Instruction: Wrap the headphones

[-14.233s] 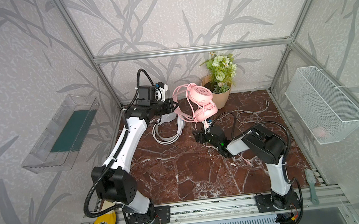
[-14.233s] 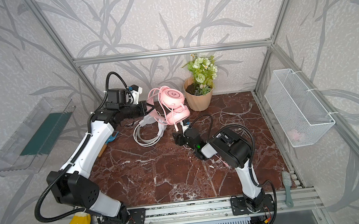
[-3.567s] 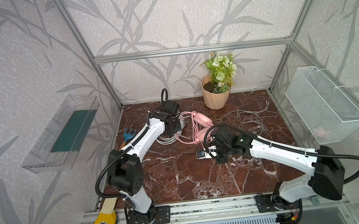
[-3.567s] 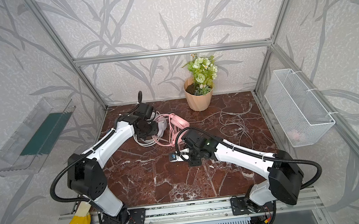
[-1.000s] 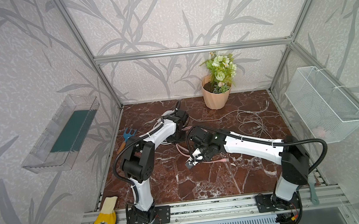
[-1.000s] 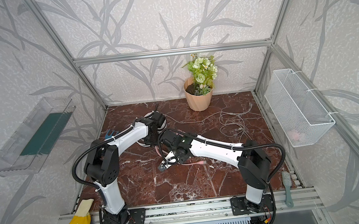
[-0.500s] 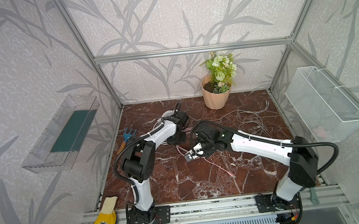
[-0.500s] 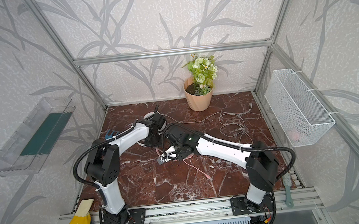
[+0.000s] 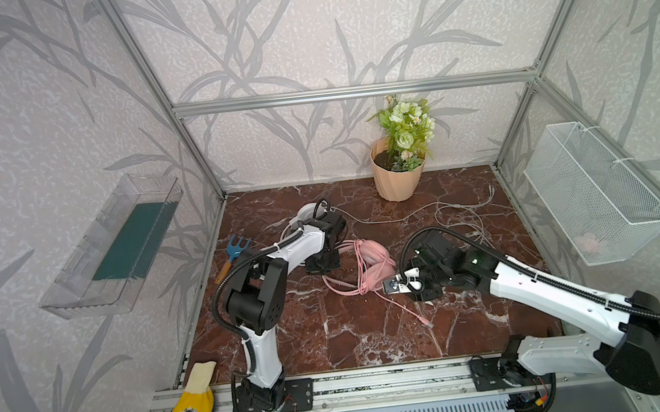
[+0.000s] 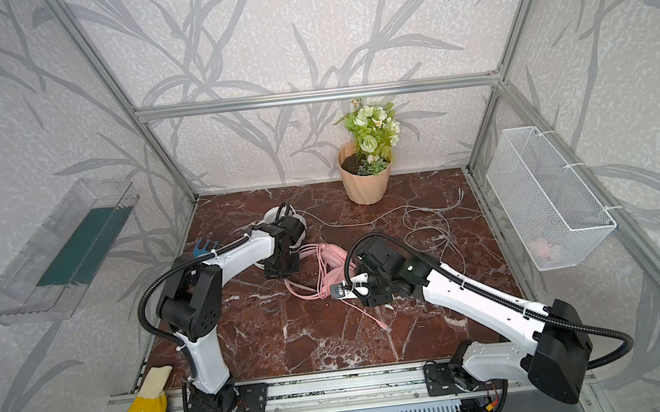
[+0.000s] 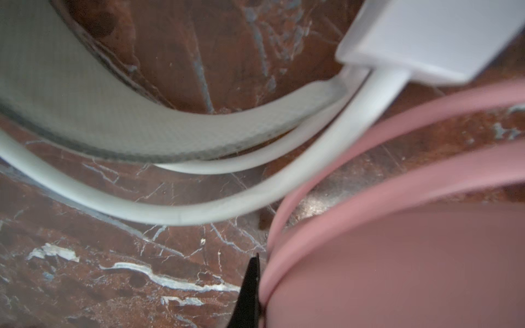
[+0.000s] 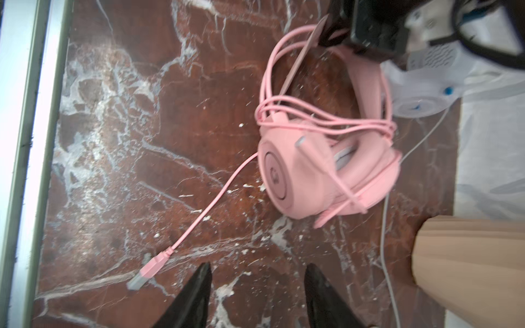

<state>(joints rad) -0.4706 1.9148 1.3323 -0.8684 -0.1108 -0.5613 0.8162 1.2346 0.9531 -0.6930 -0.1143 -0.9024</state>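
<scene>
in a top view the left arm folds low over the counter (image 9: pixel 333 332), left gripper (image 9: pixel 324 263) clenched on the pink headset (image 9: pixel 374 261) lying mid-counter. the right arm stretches in, right gripper (image 9: pixel 392 287) just beside it.

left wrist view: one finger (image 11: pixel 250 289) presses the pink band, and the white headset (image 11: pixel 142 127) curves alongside.

right wrist view: right gripper (image 12: pixel 259 267) released and empty. the cable (image 12: pixel 326 119) is looped around the headset and its plug (image 12: pixel 149 268) lies loose.

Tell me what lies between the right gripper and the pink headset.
In the right wrist view, only bare marble table separates the open right gripper from the pink headset; its loose cable tail runs alongside that stretch.
</scene>
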